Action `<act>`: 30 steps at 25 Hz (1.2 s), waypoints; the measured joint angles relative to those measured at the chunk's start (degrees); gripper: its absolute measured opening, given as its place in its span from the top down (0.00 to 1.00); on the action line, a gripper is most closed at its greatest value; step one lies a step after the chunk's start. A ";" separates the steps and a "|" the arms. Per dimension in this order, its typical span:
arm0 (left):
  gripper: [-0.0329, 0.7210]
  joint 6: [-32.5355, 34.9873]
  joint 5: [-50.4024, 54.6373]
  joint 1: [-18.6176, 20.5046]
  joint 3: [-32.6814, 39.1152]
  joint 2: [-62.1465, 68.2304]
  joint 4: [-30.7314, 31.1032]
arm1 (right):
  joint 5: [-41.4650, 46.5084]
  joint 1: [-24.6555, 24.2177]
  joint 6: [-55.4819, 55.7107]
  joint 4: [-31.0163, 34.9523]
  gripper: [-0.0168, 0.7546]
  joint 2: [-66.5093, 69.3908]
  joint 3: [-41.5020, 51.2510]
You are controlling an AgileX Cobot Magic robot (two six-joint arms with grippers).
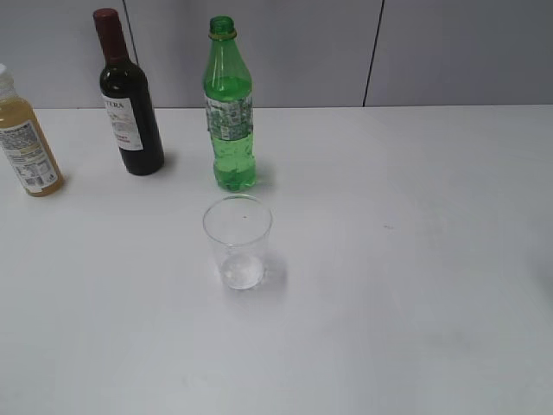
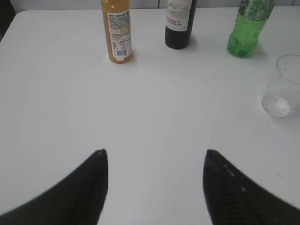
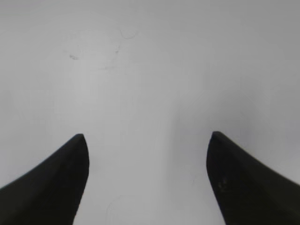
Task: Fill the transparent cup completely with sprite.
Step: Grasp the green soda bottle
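Note:
The transparent cup [image 1: 238, 242] stands upright and looks empty in the middle of the white table; it also shows at the right edge of the left wrist view [image 2: 282, 86]. The green sprite bottle [image 1: 230, 108] stands capped just behind the cup, partly filled; its lower part shows in the left wrist view [image 2: 246, 28]. My left gripper [image 2: 154, 152] is open and empty over bare table, well to the left of the cup. My right gripper [image 3: 147, 136] is open and empty over bare table. Neither gripper shows in the exterior view.
A dark wine bottle with a red cap [image 1: 130, 99] stands left of the sprite bottle, seen also in the left wrist view [image 2: 179, 23]. A yellowish juice bottle [image 1: 26, 138] stands at the far left, seen also in the left wrist view [image 2: 117, 30]. A grey wall runs behind the table.

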 joint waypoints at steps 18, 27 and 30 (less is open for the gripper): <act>0.31 0.00 0.00 0.00 0.00 0.00 0.00 | -11.68 0.00 -0.05 0.06 0.21 -43.05 39.61; 0.31 0.00 0.00 0.00 0.00 0.00 0.00 | -13.64 0.00 -0.05 0.12 0.21 -58.17 50.22; 0.31 0.00 0.00 0.00 0.00 0.00 0.00 | -13.77 0.00 -0.05 0.17 0.21 -62.63 51.27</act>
